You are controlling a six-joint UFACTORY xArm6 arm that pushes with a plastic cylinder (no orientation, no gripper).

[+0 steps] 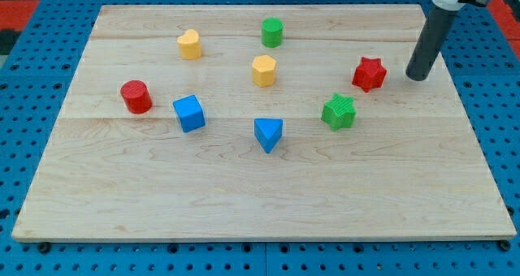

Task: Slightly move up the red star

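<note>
The red star lies on the wooden board at the view's upper right. My tip rests on the board just to the right of the star, a small gap apart from it, at about the same height in the view. The dark rod rises from the tip toward the view's top right corner.
A green star sits below and left of the red star. Also on the board are a yellow hexagon, a green cylinder, a yellow heart, a red cylinder, a blue cube and a blue triangle.
</note>
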